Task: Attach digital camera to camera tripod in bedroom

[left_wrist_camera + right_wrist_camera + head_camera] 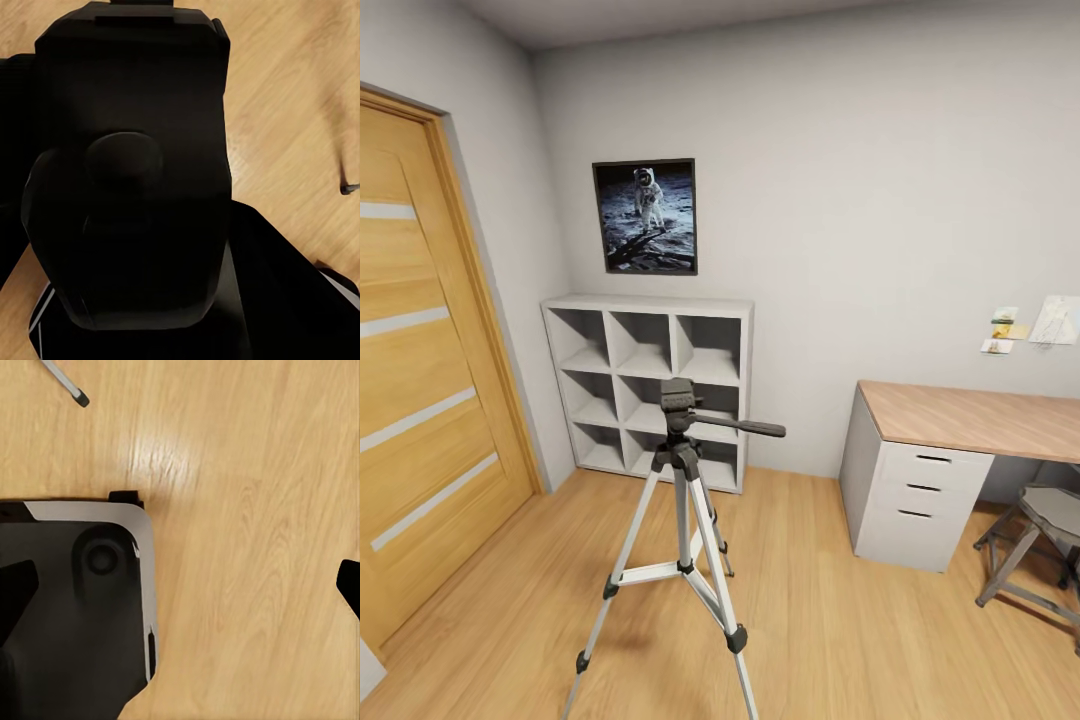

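Note:
The camera tripod (pixel 682 470) stands on the wood floor in the middle of the bedroom, silver legs spread, its black head (pixel 678 397) bare and the pan handle pointing right. One tripod foot (pixel 79 397) shows in the right wrist view and another foot (pixel 346 187) in the left wrist view. A black boxy body with a round bump, the digital camera (pixel 131 165), sits right in front of the left wrist lens, and the left gripper (pixel 131 225) is closed on it, its fingers hidden. My right gripper (pixel 180 585) hangs open over the floor, dark fingertips (pixel 15 585) wide apart.
A white cube shelf (pixel 650 385) stands against the far wall under an astronaut poster (pixel 646 216). A wooden door (pixel 420 400) is at the left. At the right are a wood-topped desk (pixel 970 420) with drawers and a grey stool (pixel 1050 540). My black base (pixel 75 615) lies below the right gripper.

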Tool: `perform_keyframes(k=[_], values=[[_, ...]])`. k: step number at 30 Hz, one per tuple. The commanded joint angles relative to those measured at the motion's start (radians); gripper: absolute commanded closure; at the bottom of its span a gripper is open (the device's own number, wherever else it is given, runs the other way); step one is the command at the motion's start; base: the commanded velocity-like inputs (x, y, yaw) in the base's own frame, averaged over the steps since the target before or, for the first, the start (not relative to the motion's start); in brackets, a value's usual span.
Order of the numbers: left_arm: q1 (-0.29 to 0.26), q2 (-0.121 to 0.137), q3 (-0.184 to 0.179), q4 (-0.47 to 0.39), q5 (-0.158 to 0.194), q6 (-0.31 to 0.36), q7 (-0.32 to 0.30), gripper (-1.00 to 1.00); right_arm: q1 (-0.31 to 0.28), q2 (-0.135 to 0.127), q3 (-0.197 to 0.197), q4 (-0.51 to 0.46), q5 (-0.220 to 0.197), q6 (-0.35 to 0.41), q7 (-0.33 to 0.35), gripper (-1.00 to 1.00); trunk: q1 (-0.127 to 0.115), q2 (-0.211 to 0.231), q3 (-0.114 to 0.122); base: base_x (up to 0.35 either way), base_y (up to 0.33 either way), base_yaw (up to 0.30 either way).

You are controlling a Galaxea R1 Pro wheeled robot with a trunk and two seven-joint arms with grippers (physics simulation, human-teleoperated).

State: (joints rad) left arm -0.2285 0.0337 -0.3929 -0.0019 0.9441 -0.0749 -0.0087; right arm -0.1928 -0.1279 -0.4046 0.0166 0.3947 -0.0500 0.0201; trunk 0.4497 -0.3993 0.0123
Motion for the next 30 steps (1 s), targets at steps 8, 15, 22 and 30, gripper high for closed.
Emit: perform_keyframes(k=[8,15,22,30], values=[[0.000,0.000,-0.009,0.000,0.007,-0.002,-0.001,1.00,0.000,-0.003,-0.008,0.002,0.007,-0.004,0.003,-1.00,0.000,-0.001,0.000,0.000,0.000,0.000],[0.000,0.000,-0.009,0.000,0.007,-0.002,-0.001,1.00,0.000,-0.002,-0.008,0.002,0.007,-0.003,0.004,-1.00,0.000,-0.001,0.000,0.000,0.000,0.000],[0.000,0.000,-0.009,0.000,0.007,-0.002,-0.001,1.00,0.000,0.004,-0.010,0.002,0.007,-0.004,0.000,-1.00,0.000,-0.001,0.000,0.000,0.000,0.000],[0.000,0.000,-0.009,0.000,0.007,-0.002,-0.001,1.00,0.000,-0.001,-0.008,0.001,0.007,-0.005,0.001,-1.00,0.000,-0.001,-0.009,0.000,0.000,0.000]])
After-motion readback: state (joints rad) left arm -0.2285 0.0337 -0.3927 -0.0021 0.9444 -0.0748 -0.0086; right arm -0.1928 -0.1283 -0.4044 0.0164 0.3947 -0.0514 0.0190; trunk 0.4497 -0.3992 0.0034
